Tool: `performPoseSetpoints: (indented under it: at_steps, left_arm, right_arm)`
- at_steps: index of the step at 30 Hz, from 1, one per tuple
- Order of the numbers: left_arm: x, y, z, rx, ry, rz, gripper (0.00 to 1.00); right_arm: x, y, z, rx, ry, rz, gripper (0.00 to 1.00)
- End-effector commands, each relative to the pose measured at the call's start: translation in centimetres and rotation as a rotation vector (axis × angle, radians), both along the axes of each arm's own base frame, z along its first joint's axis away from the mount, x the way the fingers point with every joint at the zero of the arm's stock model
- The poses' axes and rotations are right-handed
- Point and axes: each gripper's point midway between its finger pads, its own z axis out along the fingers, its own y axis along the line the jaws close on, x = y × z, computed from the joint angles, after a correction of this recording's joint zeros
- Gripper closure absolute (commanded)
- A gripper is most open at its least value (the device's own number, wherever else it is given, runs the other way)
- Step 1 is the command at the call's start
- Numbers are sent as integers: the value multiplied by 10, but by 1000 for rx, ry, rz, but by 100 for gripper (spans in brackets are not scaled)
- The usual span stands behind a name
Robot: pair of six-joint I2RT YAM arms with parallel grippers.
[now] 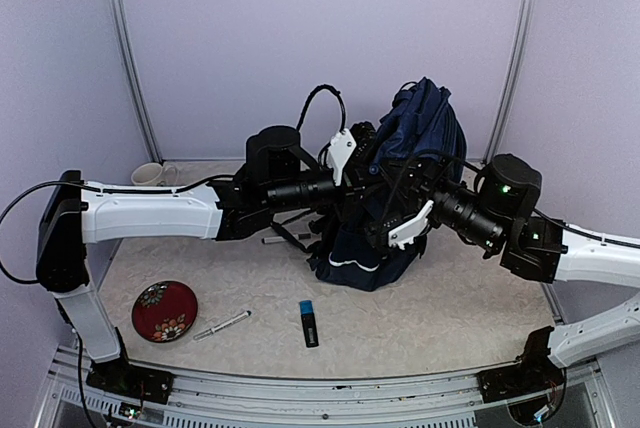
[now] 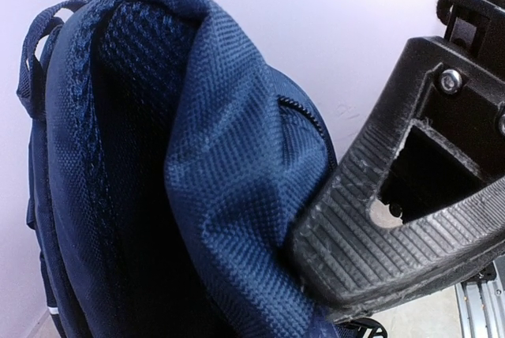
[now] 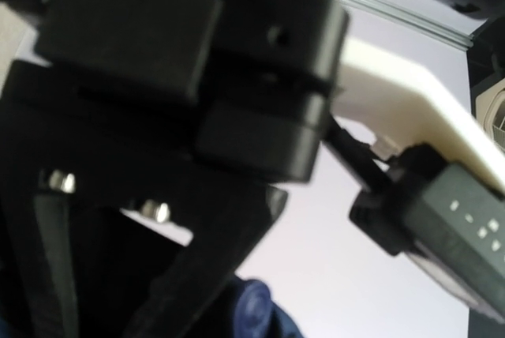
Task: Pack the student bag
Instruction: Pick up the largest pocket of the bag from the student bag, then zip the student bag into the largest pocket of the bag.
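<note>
Two arms meet at the student bag (image 1: 415, 138), which stands upright near the middle of the table (image 1: 450, 318), a little toward 1 o'clock in the overhead view, its navy top bunched and pointing to 12 and a white stripe showing low on its near face. The left gripper (image 1: 366, 181) comes in from 9 o'clock and is clenched against the bag's upper left side. In the left wrist view one ribbed black finger (image 2: 371, 251) lies at 4 o'clock, pressed onto a fold of navy weave that disappears beneath it, so it is pinching bag fabric. A carry loop shows at 10 o'clock and a short run of zipper sits just above the finger. The right gripper (image 1: 392, 216) reaches in from 3 o'clock and sits against the bag's upper front. Its fingertips are lost in the dark cloth, and the right wrist view is mostly blurred black housing with a scrap of blue at 6 o'clock, so I cannot tell whether it is released or clenched. Apart from the bag, a red patterned plate (image 1: 164, 310) lies at 8 o'clock, a slim pen (image 1: 222, 325) just to its right, and a black stick with a blue cap (image 1: 309, 322) at 6 o'clock. A pale cup (image 1: 150, 175) stands at 10 o'clock by the back wall.
</note>
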Motion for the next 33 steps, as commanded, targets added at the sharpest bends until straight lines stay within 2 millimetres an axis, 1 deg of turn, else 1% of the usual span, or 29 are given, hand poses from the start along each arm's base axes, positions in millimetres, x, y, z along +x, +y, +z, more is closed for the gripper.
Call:
performPoseSetpoints:
  at_steps: [1,4,6,8,12,14,17,19,22,23,27,29,31,33]
  left_arm:
    - [-35,-12,46,-90,-74,-108,100]
    - [-35,-13,45,-90,-72,-108,100]
    - [-35,-13,43,-88,-69,-107,100]
    - [-35,-13,44,-88,-69,-105,100]
    - [-35,-12,44,-86,-71,-104,100]
    - [-35,-9,45,-90,-71,-105,100]
    - [-32,-2,45,-103,-49,-110,100]
    - [-26,7,47,-127,-19,-111,100]
    - [-15,20,42,-135,14,-85,100]
    - [-12,23,38,-129,20,-70,100]
    - [-15,26,23,-93,24,-64,100]
    - [-17,29,17,-86,33,-67,100]
    - [-19,33,15,-87,39,-65,100]
    - [-20,38,17,-89,38,-64,100]
  right_arm:
    - [0,11,-28,-69,38,7,81]
    - [-5,16,-29,-75,37,28,79]
    - [-6,19,-32,-82,41,35,80]
    - [-5,21,-34,-89,43,30,84]
    - [-2,19,-30,-64,45,9,99]
    - [-3,17,-24,-30,55,8,100]
    - [-11,14,-15,43,113,43,100]
    - [-17,12,-2,128,200,77,100]
    - [-19,9,33,354,432,116,100]
    - [-19,7,43,417,500,132,100]
    - [-23,-2,70,590,671,238,100]
    - [-20,-12,88,683,754,294,100]
    - [-18,-23,106,752,830,352,100]
    - [-19,-29,119,785,877,407,100]
